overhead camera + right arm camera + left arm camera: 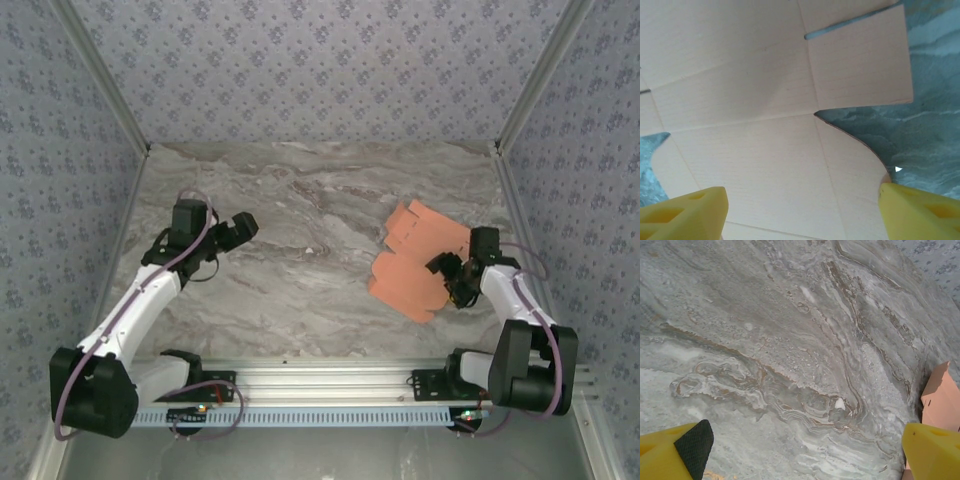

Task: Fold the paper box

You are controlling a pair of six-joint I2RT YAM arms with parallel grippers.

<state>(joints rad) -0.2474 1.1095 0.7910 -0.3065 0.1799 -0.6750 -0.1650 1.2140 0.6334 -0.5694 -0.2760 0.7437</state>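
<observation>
Orange paper box (pixel 415 262), top view: flat cut sheet with its flaps spread, lying on the marble table (pixel 300 260), right of centre.
Left gripper (pixel 243 228), top view: over bare table, well apart from the sheet.
Right gripper (pixel 447 269), top view: at the sheet's right edge.
Left gripper (pixel 805 432), left wrist view: jaws wide, nothing between them; paper box (pixel 942 395) at the right border.
Right gripper (pixel 800 195), right wrist view: jaws spread wide over the paper box (pixel 765 150); contact cannot be told.
</observation>
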